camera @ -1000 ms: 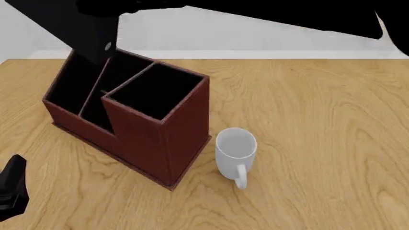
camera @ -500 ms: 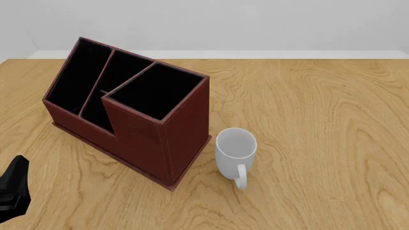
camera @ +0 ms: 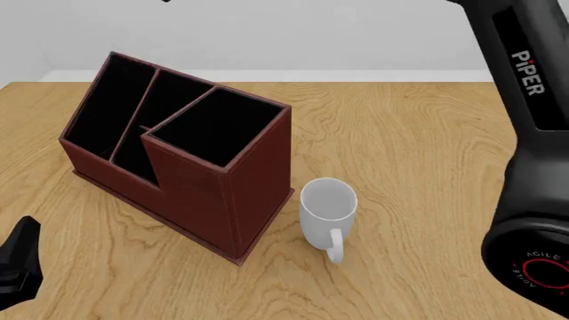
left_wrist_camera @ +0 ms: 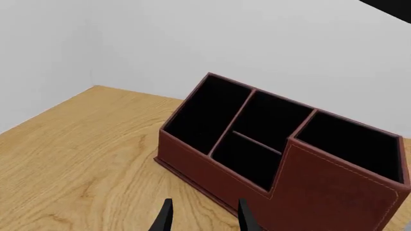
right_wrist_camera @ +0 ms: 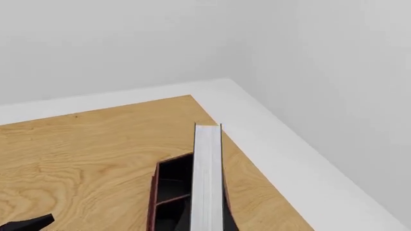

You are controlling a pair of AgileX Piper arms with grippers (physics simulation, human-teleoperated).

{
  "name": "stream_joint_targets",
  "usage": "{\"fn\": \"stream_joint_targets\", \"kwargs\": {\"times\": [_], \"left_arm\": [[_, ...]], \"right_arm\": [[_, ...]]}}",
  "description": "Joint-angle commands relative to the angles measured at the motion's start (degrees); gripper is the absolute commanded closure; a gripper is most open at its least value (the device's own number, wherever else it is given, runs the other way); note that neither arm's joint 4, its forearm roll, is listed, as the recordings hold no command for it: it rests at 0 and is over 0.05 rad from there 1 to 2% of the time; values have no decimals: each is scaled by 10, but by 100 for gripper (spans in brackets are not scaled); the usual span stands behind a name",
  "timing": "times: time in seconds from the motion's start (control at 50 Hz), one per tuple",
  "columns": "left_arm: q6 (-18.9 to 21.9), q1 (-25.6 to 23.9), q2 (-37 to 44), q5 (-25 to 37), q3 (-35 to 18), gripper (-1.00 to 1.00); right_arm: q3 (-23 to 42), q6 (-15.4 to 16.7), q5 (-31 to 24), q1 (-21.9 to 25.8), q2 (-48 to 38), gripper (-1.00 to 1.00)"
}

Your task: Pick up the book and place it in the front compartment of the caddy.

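Right wrist view: right gripper (right_wrist_camera: 207, 227) clamps the book (right_wrist_camera: 207, 178) high above the caddy (right_wrist_camera: 168, 192); a misaligned descent risks catching a divider. Left gripper (left_wrist_camera: 203, 217) slightly parted, empty.

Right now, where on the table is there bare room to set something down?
Bare wood spreads between the mug and the right arm, and behind the mug toward the far edge of the table. There is a smaller patch in front of the caddy, near the left gripper. It is crowded where the mug stands close beside the caddy.

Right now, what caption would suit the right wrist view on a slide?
The right gripper carries the book, white page edges showing, high above the caddy and wooden table.
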State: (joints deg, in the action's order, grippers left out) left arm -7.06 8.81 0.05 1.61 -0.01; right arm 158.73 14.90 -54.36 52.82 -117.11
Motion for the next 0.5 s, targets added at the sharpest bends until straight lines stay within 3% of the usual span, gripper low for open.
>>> {"fn": "stream_joint_targets", "kwargs": {"times": [0.02, 0.5], "left_arm": [[0, 1, 0, 0, 0, -100], [-4, 1, 0, 4, 0, -100]], "right_arm": [[34, -3, -16, -13, -16, 100], [34, -25, 0, -18, -45, 100]]}}
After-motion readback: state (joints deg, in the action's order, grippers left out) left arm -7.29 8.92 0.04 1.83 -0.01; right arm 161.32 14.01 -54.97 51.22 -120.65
